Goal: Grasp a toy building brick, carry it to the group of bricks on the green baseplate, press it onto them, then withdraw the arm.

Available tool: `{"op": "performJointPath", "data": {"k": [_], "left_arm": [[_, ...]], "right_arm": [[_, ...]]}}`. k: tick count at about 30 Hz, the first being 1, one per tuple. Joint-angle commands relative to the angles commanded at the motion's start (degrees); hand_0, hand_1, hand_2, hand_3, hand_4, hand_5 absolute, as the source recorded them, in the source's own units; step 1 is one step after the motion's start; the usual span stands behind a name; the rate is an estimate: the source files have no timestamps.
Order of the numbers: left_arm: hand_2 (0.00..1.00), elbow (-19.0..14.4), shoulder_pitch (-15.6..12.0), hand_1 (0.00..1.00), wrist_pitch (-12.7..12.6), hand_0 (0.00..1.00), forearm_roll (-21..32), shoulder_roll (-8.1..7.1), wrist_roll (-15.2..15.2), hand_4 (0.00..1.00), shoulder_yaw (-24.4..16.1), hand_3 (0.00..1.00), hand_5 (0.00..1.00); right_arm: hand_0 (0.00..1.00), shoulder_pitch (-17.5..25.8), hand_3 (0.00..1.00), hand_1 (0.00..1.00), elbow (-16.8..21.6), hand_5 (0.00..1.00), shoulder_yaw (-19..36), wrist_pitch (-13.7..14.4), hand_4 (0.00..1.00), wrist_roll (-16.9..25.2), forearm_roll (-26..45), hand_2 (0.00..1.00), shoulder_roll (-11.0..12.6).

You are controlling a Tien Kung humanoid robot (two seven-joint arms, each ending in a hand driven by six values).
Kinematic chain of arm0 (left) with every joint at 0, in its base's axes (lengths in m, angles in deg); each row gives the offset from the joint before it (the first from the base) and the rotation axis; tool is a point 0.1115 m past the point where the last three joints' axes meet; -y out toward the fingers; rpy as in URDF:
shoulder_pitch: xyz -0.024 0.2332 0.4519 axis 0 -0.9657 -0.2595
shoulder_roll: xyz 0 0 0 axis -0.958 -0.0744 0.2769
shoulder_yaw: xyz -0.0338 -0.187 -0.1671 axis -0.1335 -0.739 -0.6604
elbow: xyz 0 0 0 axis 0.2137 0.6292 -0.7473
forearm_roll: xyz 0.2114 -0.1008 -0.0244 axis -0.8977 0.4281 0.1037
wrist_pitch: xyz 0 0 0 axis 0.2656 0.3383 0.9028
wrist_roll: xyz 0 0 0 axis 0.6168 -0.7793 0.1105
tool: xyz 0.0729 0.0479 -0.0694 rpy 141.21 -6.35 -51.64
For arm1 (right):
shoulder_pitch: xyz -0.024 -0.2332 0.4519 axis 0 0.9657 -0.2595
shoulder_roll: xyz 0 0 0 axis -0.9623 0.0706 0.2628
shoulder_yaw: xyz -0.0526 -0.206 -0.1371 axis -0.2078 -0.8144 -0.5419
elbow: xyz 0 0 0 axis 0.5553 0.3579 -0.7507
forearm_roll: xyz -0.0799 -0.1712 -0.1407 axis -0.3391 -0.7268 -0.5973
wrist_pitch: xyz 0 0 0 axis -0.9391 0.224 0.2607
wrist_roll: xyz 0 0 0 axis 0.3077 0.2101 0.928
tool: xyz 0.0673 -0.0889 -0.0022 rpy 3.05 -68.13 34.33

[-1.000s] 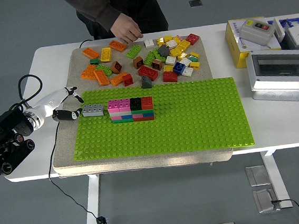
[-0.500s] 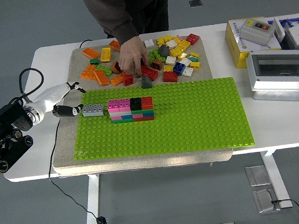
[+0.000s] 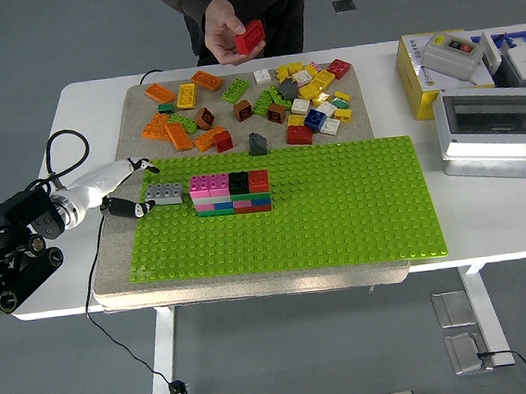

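Across the white table [image 3: 489, 222] lies a green baseplate [image 3: 339, 208] carrying a block of stacked bricks [image 3: 231, 193], with loose bricks [image 3: 272, 98] heaped behind it. From the left edge, the robot's left hand [image 3: 124, 187] has its fingers open around a grey brick [image 3: 163, 194], just beside the stack's left end. Beyond the table, a person's hand [image 3: 229, 33] holds a red brick [image 3: 250, 38].

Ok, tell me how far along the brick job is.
Only at the start. The grey brick sits on the green baseplate, just beside the stacked bricks. The left hand is at its outer end, fingers around it. Left: grasping the brick, carrying it to the stacked bricks, pressing it on and withdrawing the arm. Beyond the table, a person's hand holds a red brick.
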Motion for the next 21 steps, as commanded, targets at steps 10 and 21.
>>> {"op": "performJointPath", "data": {"k": [10, 21], "left_arm": [[0.984, 0.6, 0.1, 0.952, 0.0, 0.935, 0.4, 0.90, 0.0, 0.672, 0.0, 0.856, 0.260], [0.988, 3.0, 0.6, 0.957, 0.4, 0.936, 2.4, 1.88, -0.1, 0.688, 1.5, 0.845, 0.271]], "right_arm": [[0.735, -0.4, 0.679, 0.788, 0.0, 0.757, -0.9, -0.3, 0.385, 0.3, 1.2, 0.787, 0.3], [0.736, -0.6, 0.679, 0.788, 0.0, 0.754, -1.4, -0.5, 0.385, 0.5, 1.4, 0.787, 0.2]]}}
